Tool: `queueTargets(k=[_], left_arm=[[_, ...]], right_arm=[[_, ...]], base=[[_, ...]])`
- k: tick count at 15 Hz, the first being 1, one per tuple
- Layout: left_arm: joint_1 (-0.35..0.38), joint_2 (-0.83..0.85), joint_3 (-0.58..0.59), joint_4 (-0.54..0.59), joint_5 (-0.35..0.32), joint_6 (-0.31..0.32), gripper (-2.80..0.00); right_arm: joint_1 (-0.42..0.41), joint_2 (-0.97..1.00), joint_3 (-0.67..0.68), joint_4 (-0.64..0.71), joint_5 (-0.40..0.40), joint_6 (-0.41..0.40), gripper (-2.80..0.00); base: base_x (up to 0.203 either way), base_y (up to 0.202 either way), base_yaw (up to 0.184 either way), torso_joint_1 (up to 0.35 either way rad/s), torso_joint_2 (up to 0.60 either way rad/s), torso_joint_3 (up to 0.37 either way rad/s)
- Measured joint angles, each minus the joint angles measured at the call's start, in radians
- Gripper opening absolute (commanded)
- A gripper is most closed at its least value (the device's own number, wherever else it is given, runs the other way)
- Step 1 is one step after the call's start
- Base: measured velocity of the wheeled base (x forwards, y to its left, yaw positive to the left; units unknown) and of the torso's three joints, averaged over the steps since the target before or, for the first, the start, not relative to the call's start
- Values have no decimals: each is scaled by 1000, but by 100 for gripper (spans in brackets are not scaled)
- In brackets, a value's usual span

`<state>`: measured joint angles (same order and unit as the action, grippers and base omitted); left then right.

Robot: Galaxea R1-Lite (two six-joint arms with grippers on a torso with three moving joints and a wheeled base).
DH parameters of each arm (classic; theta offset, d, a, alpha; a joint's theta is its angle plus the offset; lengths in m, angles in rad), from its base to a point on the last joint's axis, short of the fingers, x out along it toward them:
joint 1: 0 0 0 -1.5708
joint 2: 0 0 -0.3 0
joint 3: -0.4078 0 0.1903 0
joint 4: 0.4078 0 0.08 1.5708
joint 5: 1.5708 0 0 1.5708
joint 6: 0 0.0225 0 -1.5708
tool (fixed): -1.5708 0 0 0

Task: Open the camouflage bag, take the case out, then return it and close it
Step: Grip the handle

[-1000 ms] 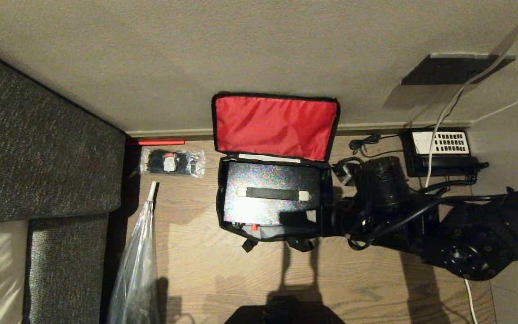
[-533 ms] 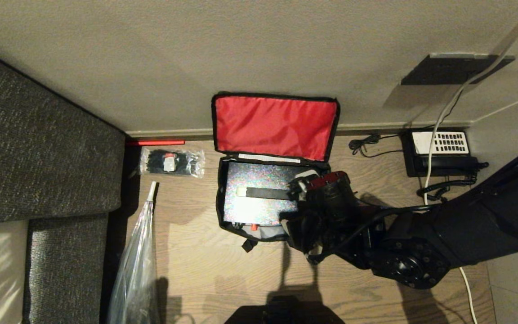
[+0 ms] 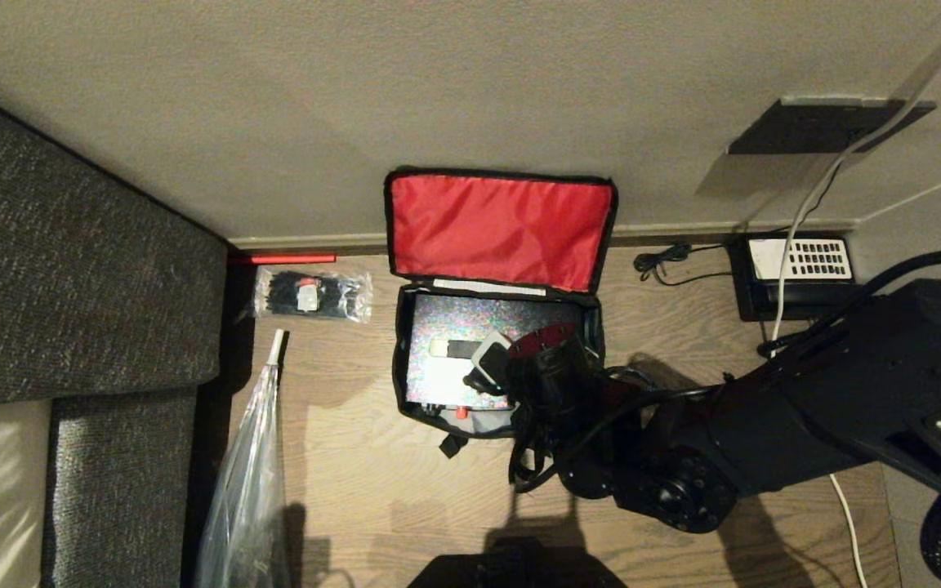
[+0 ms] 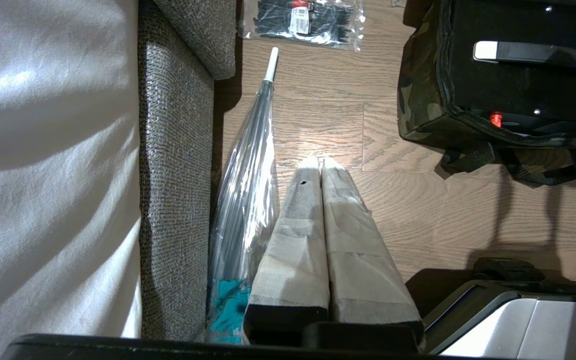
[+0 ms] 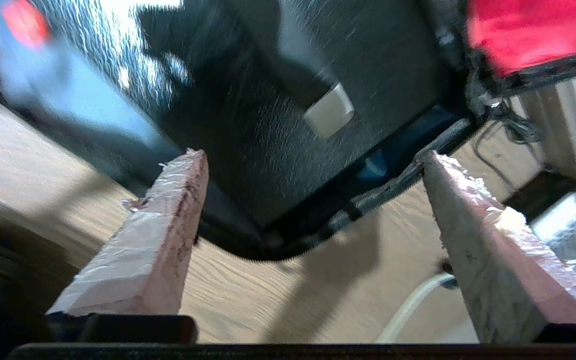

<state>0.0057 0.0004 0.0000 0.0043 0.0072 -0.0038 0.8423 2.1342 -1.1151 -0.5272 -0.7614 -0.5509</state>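
The camouflage bag (image 3: 415, 408) lies open on the wooden floor, its red-lined lid (image 3: 499, 229) leaning back against the wall. Inside it the flat black speckled case (image 3: 470, 322) lies face up, a black strap across its top. My right gripper (image 3: 488, 363) hovers over the near right part of the case, open and empty. In the right wrist view the wide-apart fingers of that gripper (image 5: 309, 156) frame a corner of the case (image 5: 268, 125) and the bag's zip edge (image 5: 393, 185). My left gripper (image 4: 320, 162) is parked low, shut, left of the bag (image 4: 420, 80).
A grey sofa (image 3: 70, 261) fills the left side, with a clear folded umbrella (image 3: 250, 482) lying beside it. A packet of black ties (image 3: 313, 294) lies by the wall left of the bag. A black telephone (image 3: 797, 273) with cables (image 3: 793, 212) stands at the right.
My right arm has swung left from the bag's right side to over the case, and its wrist has turned. The bag, the case and the left arm have stayed still.
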Motion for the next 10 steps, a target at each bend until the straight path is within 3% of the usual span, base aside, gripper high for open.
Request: queueTargets(k=[4, 6, 10], left_arm=[[0, 0, 0, 0, 0, 0, -280], [0, 0, 0, 0, 0, 0, -280], [0, 0, 0, 0, 0, 0, -280]], right_arm=[[15, 73, -40, -30, -116, -36, 0], [26, 98, -73, -46, -126, -45, 0], [8, 127, -121, -165, -120, -230, 0]], base=[[0, 0, 0, 0, 0, 0], [0, 0, 0, 0, 0, 0], [0, 0, 0, 0, 0, 0]])
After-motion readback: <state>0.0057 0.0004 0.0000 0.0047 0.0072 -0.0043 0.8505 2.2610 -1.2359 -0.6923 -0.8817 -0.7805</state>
